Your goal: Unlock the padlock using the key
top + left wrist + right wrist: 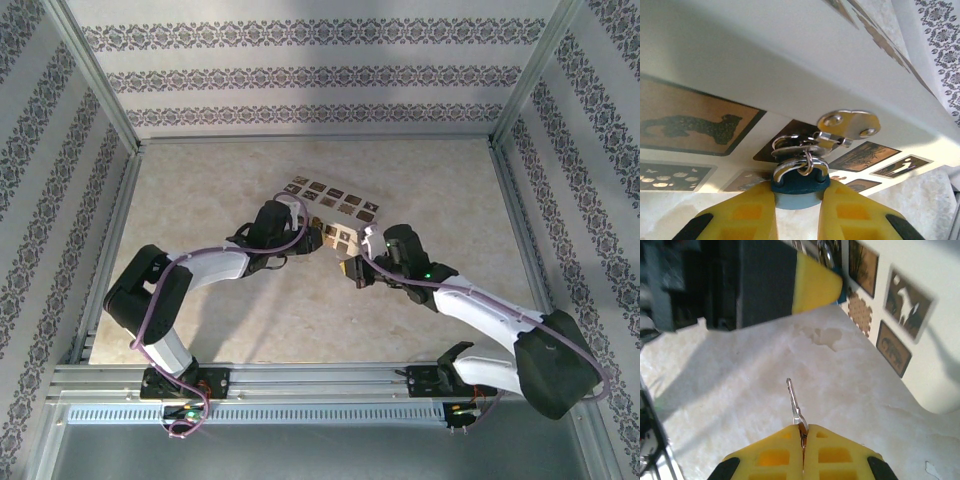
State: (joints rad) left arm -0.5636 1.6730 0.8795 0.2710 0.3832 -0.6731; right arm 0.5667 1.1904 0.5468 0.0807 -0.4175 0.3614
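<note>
— Where's the padlock (799,186)?
— Between the jaws of the left tool (799,197), its shackle hooked through the box (790,60) hasp (847,125) just ahead.
— And the key (794,399)?
— Pinched in the right tool (802,430), pointing forward over the desk (740,390).

— What's on the marbled beige tabletop (230,190)?

— A cream box (335,200), just toward 12 o'clock from the middle in the top view. It lies askew, with its long side running from 10 to 4 o'clock, and it's covered with dark brown tiles.

— Any detail on those?

— From the left wrist, one tile (690,125) at 9 o'clock bears a black animal silhouette. A silvery hasp (850,124) hangs from the box edge right of centre.

— And around it?

— Walls with striped floral wallpaper (300,75) stand at 9, 12 and 3 o'clock. An aluminium rail (300,375) crosses at 6 o'clock. From the right wrist, a faint darker blotch (822,335) marks the tabletop toward 12 o'clock.
</note>
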